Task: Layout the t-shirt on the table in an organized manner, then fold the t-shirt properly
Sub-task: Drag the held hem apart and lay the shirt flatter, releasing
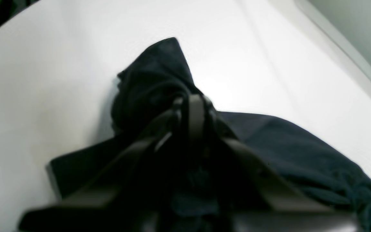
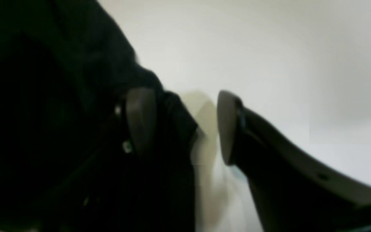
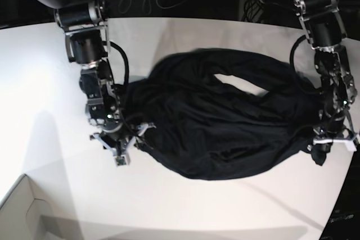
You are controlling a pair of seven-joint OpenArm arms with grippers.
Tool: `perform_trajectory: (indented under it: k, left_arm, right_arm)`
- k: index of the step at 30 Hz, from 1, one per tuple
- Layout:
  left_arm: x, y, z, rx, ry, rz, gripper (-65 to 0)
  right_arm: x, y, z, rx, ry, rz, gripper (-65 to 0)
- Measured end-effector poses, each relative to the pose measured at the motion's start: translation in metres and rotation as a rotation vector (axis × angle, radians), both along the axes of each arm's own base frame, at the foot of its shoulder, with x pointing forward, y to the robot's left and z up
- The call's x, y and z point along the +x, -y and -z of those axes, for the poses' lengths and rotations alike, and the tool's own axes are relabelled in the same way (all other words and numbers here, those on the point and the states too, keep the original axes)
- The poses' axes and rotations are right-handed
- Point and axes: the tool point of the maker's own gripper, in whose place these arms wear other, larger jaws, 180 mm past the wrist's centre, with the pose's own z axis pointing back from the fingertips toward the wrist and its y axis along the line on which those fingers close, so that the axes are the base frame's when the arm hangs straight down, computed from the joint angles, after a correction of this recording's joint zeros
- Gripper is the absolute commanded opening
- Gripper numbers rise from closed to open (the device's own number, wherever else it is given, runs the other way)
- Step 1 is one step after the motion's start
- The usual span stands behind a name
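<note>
Jaws spread on right gripper [image 2: 180, 124], seemingly just off t-shirt [image 3: 225, 122] hem; pressed together on left gripper [image 1: 193, 108], pinching cloth above table [image 3: 185, 206].

Both wrist views are soft and blurred, the right one worst, with the black t-shirt [image 2: 43, 129] a near-featureless dark mass. The white surface [image 3: 225, 212] is evenly bright, glaring pale in the left wrist view. In the base view, faint grey shadows cross its near part and detail stays sharper.

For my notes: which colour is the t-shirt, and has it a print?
Plain black t-shirt, no visible print; best in the base view.
</note>
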Motion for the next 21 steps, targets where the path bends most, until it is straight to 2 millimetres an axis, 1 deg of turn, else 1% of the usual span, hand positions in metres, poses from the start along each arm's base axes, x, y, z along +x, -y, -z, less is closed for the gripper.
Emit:
perform_trajectory:
  k: [2,4,5,7,8,10,13,15,17,18,19,21]
  left_arm:
    - [0.002,0.0,-0.003,0.001,0.007,0.0,-64.9]
    - [0.012,0.002,-0.012,-0.002,0.022,0.002,-64.9]
    - [0.021,0.003,-0.021,-0.003,0.044,0.005,-64.9]
    - [0.042,0.012,-0.04,0.009,0.092,0.023,-64.8]
    - [0.053,0.018,-0.045,0.001,0.104,0.034,-64.7]
    - [0.072,0.035,-0.05,-0.026,0.104,0.073,-64.6]
    - [0.095,0.047,-0.056,-0.064,0.098,0.088,-64.5]
    - [0.113,0.051,-0.068,-0.067,0.098,0.085,-64.5]
    - [0.134,0.064,-0.083,-0.085,0.113,0.113,-64.5]
    - [0.144,0.068,-0.095,-0.078,0.136,0.115,-64.5]
    - [0.152,0.072,-0.106,-0.06,0.169,0.12,-64.5]
    - [0.161,0.075,-0.115,-0.004,0.205,0.124,-64.4]
  right_arm:
    - [0.006,-0.001,0.002,0.014,0.027,0.002,-33.6]
    - [0.007,0.001,0.005,0.025,0.049,0.009,-33.6]
    - [0.008,0.003,0.005,0.026,0.06,0.011,-33.6]
    - [0.008,0.012,0.008,0.023,0.08,0.01,-33.6]
    - [0.009,0.019,0.008,0.019,0.084,0.015,-33.5]
    - [0.013,0.038,0.007,0.007,0.09,0.04,-33.5]
    - [0.012,0.071,0.007,-0.011,0.083,0.097,-33.5]
    - [0.007,0.095,0.008,-0.015,0.089,0.145,-33.5]
    - [0.0,0.108,0.012,-0.01,0.093,0.181,-33.5]
    - [-0.001,0.11,0.012,-0.006,0.095,0.189,-33.5]
    - [-0.003,0.113,0.013,-0.008,0.097,0.192,-33.5]
    - [-0.006,0.117,0.015,-0.01,0.099,0.198,-33.5]
